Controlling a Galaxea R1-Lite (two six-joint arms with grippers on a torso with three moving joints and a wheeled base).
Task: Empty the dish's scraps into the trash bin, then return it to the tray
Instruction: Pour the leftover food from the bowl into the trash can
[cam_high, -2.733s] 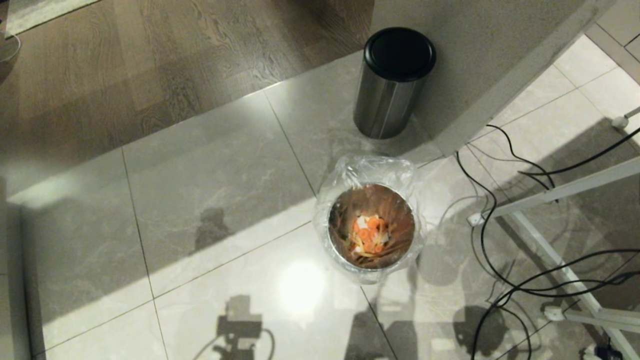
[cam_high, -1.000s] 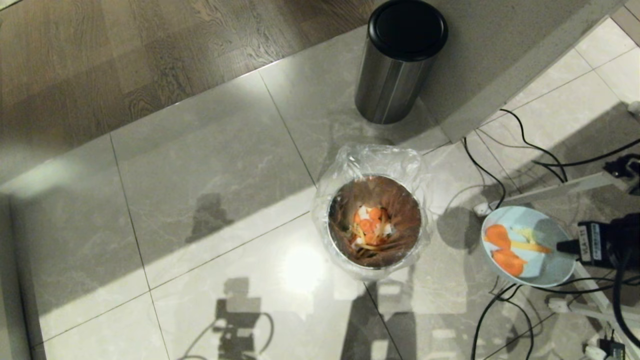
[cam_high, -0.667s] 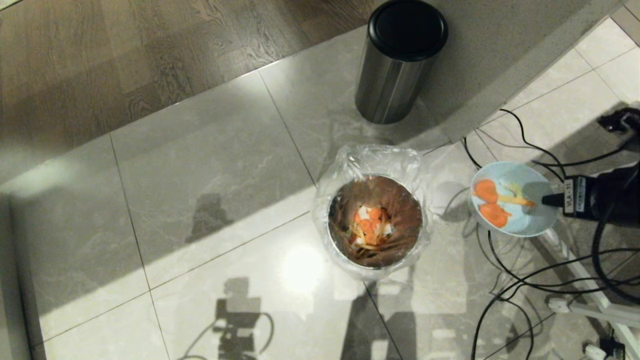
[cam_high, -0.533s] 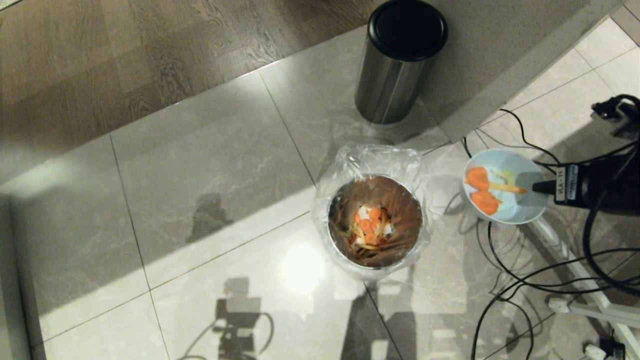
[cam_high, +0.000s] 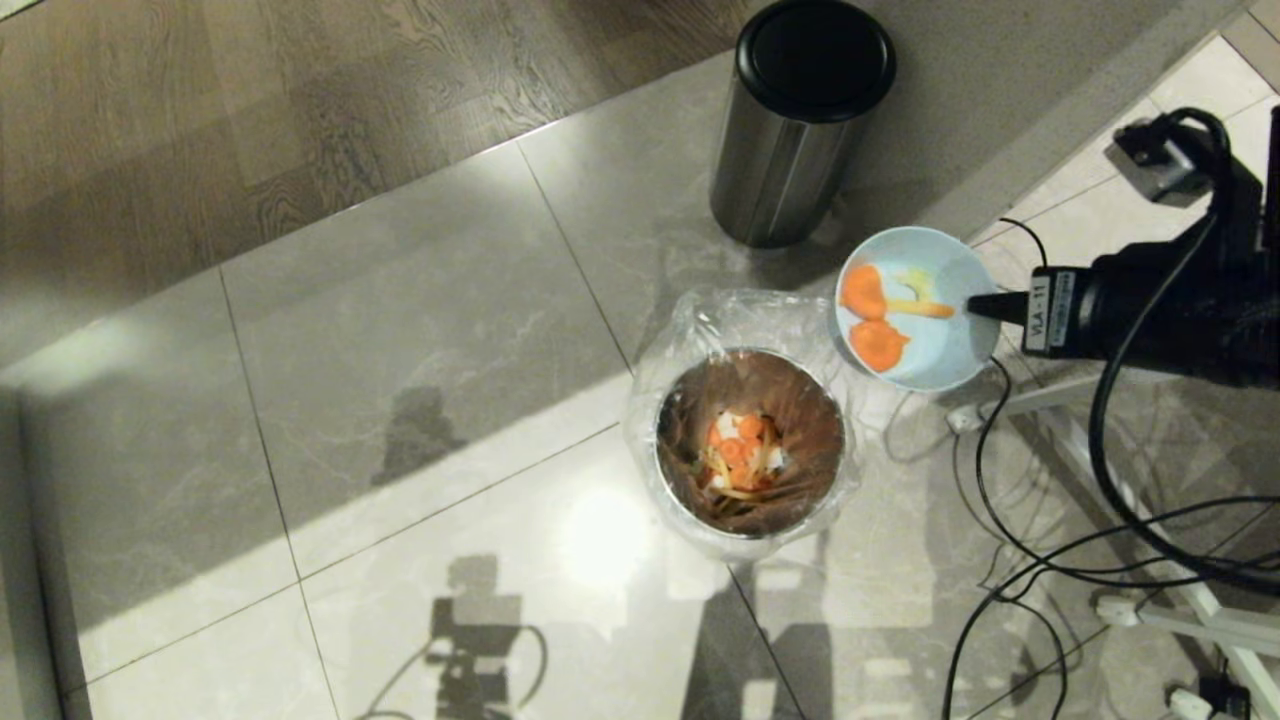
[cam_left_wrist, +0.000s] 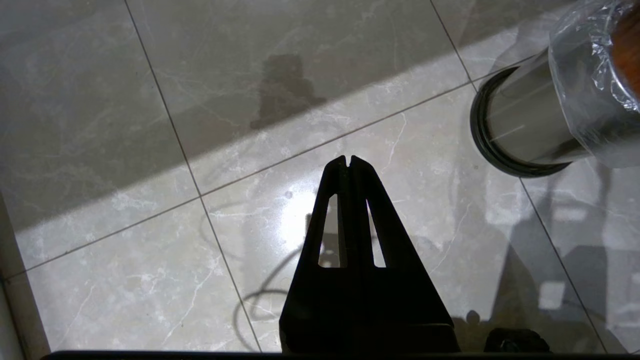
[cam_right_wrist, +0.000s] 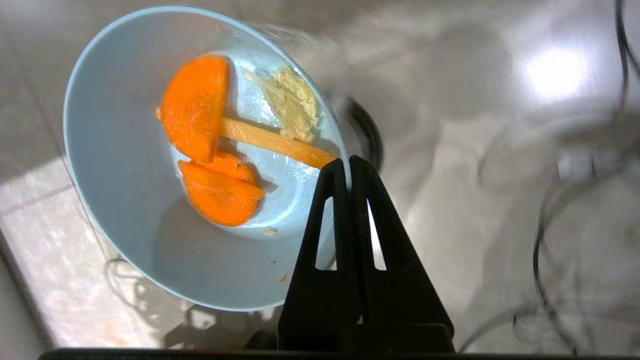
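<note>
My right hand (cam_high: 985, 306) is pinched tight on the rim of the pale blue bowl (cam_high: 915, 310), which hangs beside the lined trash bin (cam_high: 748, 440), not yet over its mouth. The carrot slices (cam_right_wrist: 200, 140) sit loose inside. I'd bring the bowl squarely above the opening before tipping, keeping it level meanwhile. My left hand (cam_left_wrist: 348, 161) hangs closed and empty above the floor.

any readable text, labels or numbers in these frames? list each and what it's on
"VLA-11": top line of the white sticker on the right gripper, printed sideways in the head view.
A smaller line under it on the same sticker: too small to read.
No text on the dish, the trash bin or the steel bin.
</note>
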